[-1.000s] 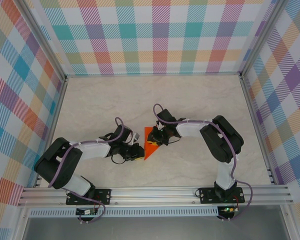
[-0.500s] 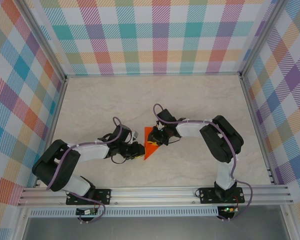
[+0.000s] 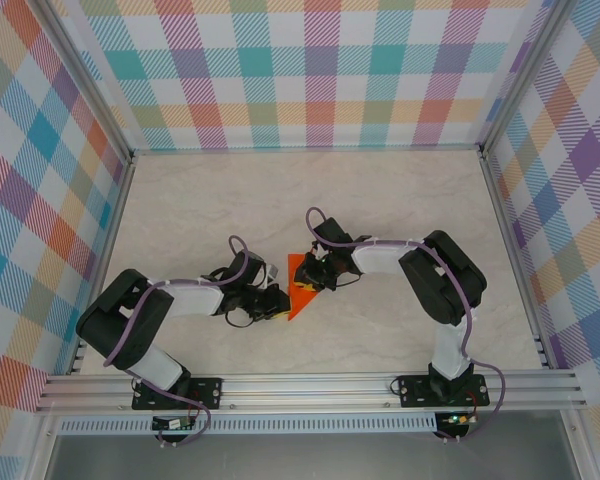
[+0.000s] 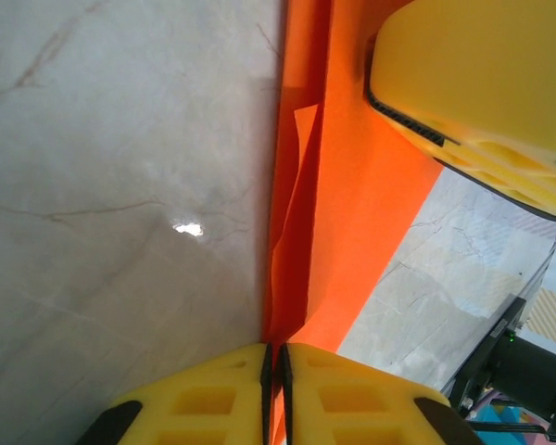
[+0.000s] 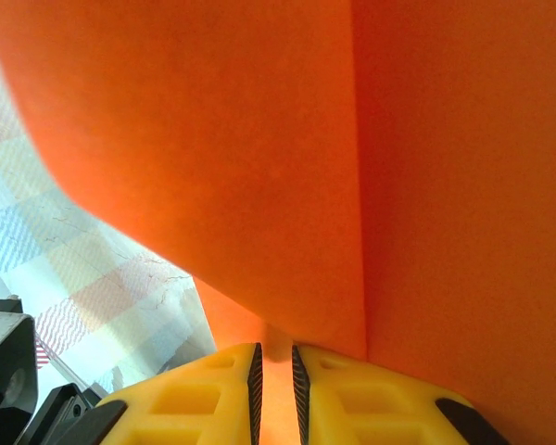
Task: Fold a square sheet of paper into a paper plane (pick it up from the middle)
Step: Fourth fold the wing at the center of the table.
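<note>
The paper plane (image 3: 298, 300) is a narrow bright orange folded triangle lying on the marble table (image 3: 380, 200), point toward the near edge. My left gripper (image 3: 278, 305) is at its left edge. In the left wrist view the plane's folded layers (image 4: 352, 204) run between my left gripper's (image 4: 276, 350) yellow fingers, which are shut on them. My right gripper (image 3: 316, 280) is on the plane's right side. In the right wrist view orange paper (image 5: 259, 139) passes between my right gripper's (image 5: 273, 350) nearly closed fingers. A yellow finger (image 4: 482, 74) of the right gripper rests over the paper.
Plaid walls (image 3: 310, 70) enclose the table on the left, back and right. An aluminium rail (image 3: 310, 385) with both arm bases runs along the near edge. Bare marble lies behind and to both sides of the grippers.
The left arm's elbow link has shifted a little while its gripper stayed at the paper's left edge. The paper and the right arm have not visibly moved.
</note>
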